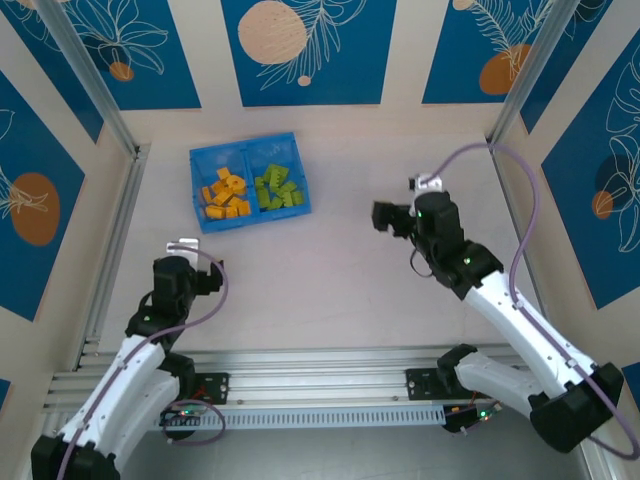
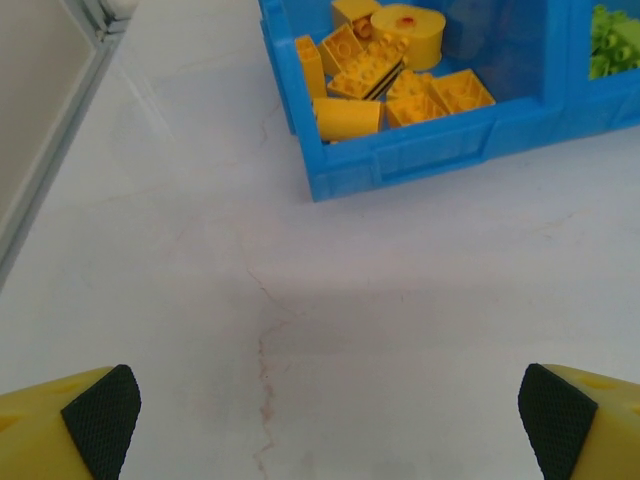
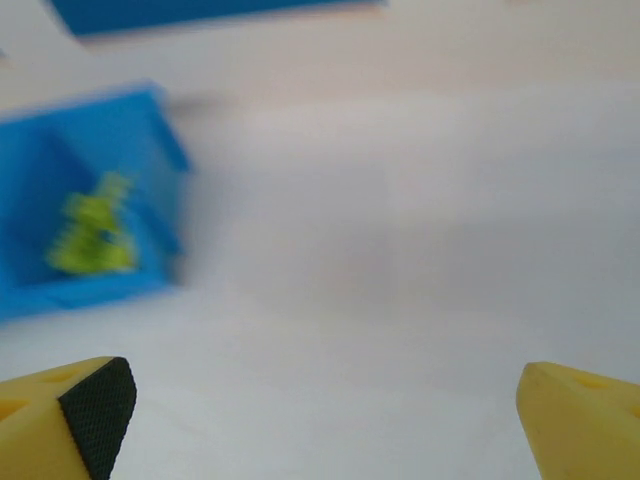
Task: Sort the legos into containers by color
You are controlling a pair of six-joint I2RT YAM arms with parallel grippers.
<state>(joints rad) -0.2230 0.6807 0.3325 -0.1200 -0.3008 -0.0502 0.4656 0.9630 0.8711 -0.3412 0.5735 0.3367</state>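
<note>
Left gripper (image 2: 330, 410) pads sit closest to the lens, spread wide with nothing between them, over bare bench (image 2: 300, 330). Tray (image 2: 400, 165) is ahead: yellow bricks (image 2: 400, 80) piled in its left compartment (image 2: 500, 40), green bricks (image 2: 615, 40) just past the divider in the right compartment (image 2: 600, 105).

Right wrist: right gripper (image 3: 320, 410) also spread and empty. The frame is blurred, but that's probably the green pile in the tray corner, off to the left.

Top: tray is left of centre near the back of the bench, close to the left gripper and well away from the right. Every brick I can make out is already in it, split by colour.

Read: sorting looks done. Next move is a quick check for strays, then park both arms clear of the tray.
</note>
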